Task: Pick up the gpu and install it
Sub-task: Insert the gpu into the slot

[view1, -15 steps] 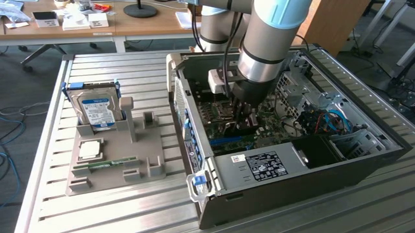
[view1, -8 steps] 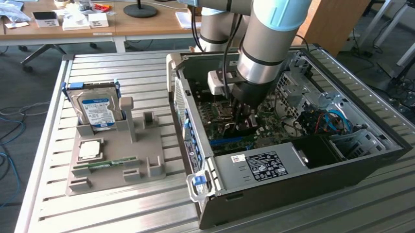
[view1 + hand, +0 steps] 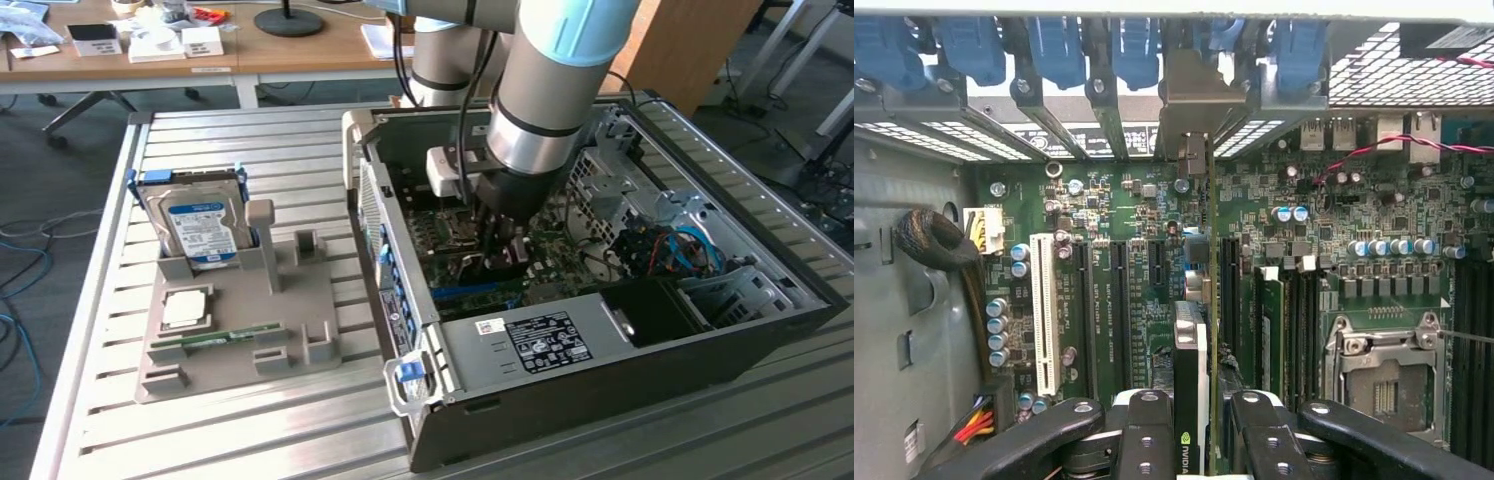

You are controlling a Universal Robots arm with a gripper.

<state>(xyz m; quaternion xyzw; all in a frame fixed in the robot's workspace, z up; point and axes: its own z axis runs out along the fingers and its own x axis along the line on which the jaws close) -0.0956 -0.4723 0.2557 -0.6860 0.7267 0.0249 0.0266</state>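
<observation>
Bright, even room light in the exterior view, pale glare on the ribbed tabletop (image 3: 240, 140), arm's shadow darkening the computer case (image 3: 641, 370) interior, wrist view evenly lit, white bloom through the rear vents, darker around the black hand (image 3: 1199, 405) gripping the gpu (image 3: 1191, 350)

Near end of the gpu (image 3: 1191, 350) in the gripper (image 3: 1194, 442), cut off by the picture's edge

I am holding the gpu (image 3: 1189, 345) on edge in my gripper (image 3: 1199, 402), inside the case (image 3: 601, 392), over the motherboard (image 3: 1124, 230). Rack (image 3: 220, 375) is sitting at the exterior view's left of the case, hard drive (image 3: 200, 228) standing in it.
</observation>
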